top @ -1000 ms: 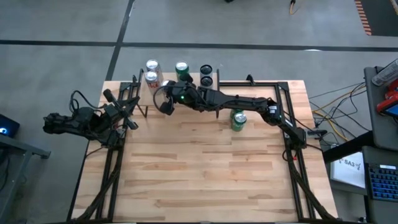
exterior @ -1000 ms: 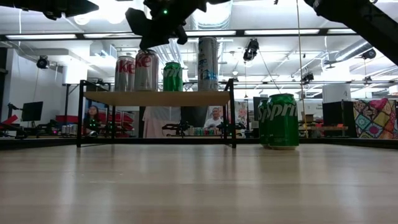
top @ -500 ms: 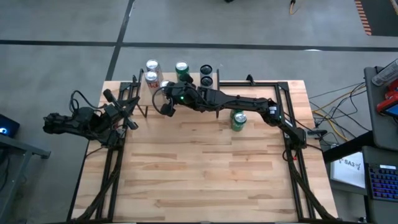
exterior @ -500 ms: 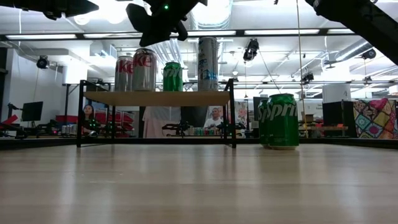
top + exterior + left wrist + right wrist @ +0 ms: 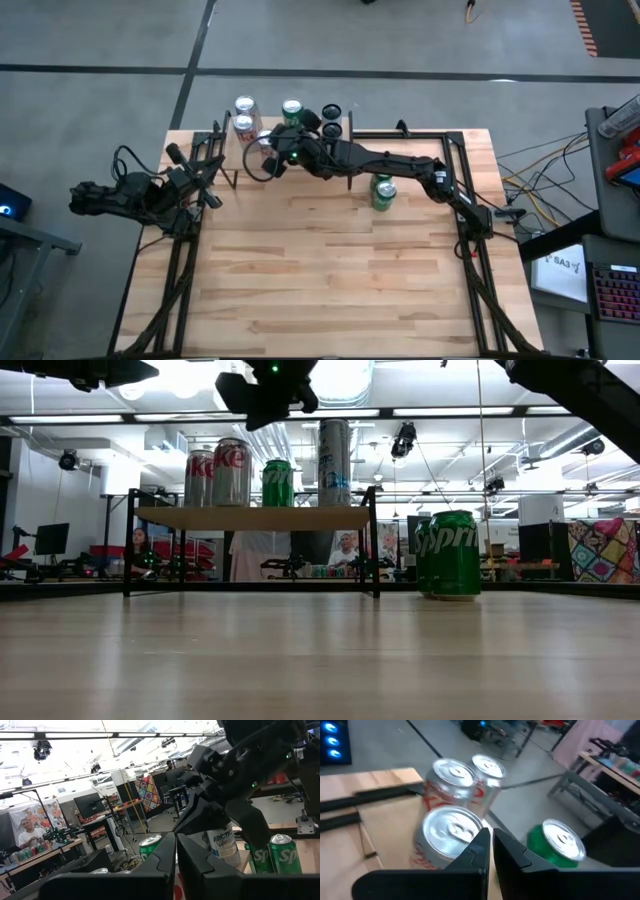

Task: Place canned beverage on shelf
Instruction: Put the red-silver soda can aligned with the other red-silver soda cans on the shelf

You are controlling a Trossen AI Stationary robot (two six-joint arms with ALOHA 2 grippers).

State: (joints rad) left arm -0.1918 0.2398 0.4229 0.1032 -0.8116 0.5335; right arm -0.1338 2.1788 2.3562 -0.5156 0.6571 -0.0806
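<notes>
Right gripper (image 5: 262, 398) higher above shelf (image 5: 250, 517)

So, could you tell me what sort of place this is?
Probably a robotics lab or workshop: open ceiling with strip lights, workbenches with monitors behind, and cables trailing on the concrete floor.

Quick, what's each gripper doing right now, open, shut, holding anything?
Left gripper: shut, empty, parked at the table's left edge.
Right gripper: shut, holding nothing, above the silver cans on the shelf.
</notes>
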